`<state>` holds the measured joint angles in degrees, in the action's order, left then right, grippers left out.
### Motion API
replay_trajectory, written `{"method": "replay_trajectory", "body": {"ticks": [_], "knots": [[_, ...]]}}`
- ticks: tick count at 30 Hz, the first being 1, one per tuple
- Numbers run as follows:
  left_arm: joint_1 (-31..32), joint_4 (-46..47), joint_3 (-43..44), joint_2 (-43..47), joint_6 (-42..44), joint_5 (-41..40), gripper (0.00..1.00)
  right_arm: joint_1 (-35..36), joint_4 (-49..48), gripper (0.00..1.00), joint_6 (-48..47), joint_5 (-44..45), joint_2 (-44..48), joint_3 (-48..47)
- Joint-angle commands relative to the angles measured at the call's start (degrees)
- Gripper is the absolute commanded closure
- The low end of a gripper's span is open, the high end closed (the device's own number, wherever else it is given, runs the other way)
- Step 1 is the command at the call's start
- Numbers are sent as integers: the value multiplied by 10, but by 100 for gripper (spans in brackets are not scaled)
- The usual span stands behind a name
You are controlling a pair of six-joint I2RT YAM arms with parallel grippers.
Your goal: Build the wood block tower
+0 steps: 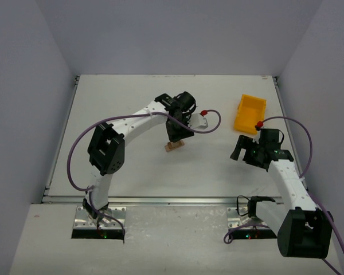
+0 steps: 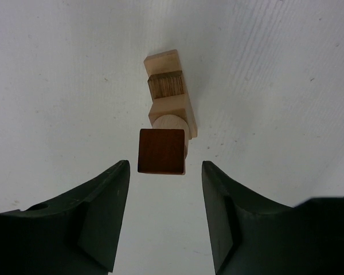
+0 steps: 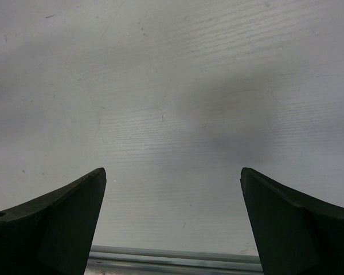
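left gripper [image 2: 165,172] over mid-table, jaws apart, holding nothing. wood block tower [image 2: 167,109] just beneath it: plank, pale blocks, dark block [image 2: 161,151] topmost. looks about built. right gripper [image 3: 172,172] spread wide, empty, beside yellow bin [image 1: 250,113].

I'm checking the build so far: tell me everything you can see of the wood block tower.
The wood block tower is a small stack of bare wood on the white table: a pale-tan base plank lying flat, a grained brown piece and pale pieces on it, a dark reddish-brown block topmost. The open left gripper straddles it without touching.
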<state>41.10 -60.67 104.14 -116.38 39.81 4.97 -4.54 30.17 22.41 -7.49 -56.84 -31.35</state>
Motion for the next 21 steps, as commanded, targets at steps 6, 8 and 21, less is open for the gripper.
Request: {"method": "replay_trajectory", "body": {"ticks": [6,8,21], "knots": [[6,-1,29,22,2,6,27,-2,-6,1,-9,8,2,-20],[6,-1,41,24,2,8,3,-3,-6,1,-9,5,3,-20],[3,133,189,29,-163,-163,0,-2,-52,1,18,-16,29,1]]}}
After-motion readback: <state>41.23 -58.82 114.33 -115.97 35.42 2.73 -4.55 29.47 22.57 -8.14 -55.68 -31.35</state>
